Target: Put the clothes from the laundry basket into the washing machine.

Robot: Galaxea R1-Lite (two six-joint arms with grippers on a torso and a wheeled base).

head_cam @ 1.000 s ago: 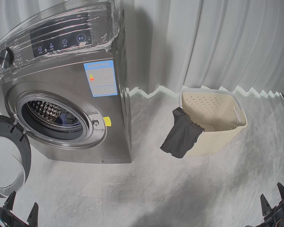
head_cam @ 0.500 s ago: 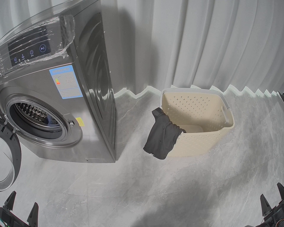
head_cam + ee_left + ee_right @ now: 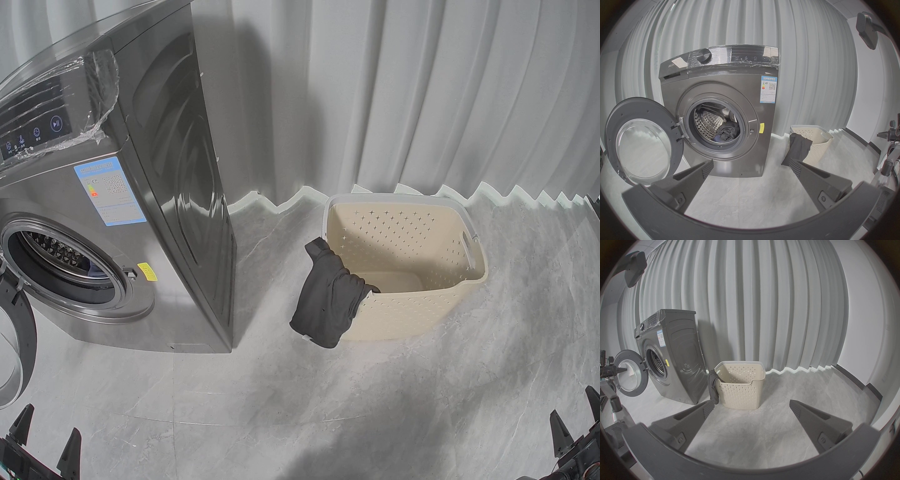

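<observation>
Grey marble floor (image 3: 375, 400) and white curtain (image 3: 406, 94) are framing everything. Empty-handed, left gripper (image 3: 750, 162) is hanging with fingers spread wide; right gripper (image 3: 751, 402) is doing the same. Left wrist view is looking straight into the washing machine (image 3: 740, 87) ahead of the left gripper: door (image 3: 640, 109) standing open to its left, dark clothes (image 3: 728, 131) lying in the drum; head view is catching the drum only at a slant. Ahead of the right gripper the laundry basket (image 3: 740, 393) is standing upright beside the machine, a dark garment (image 3: 325, 300) draping over its machine-side rim, long axis hanging vertical. Machine's side panel is standing between drum opening and basket.
</observation>
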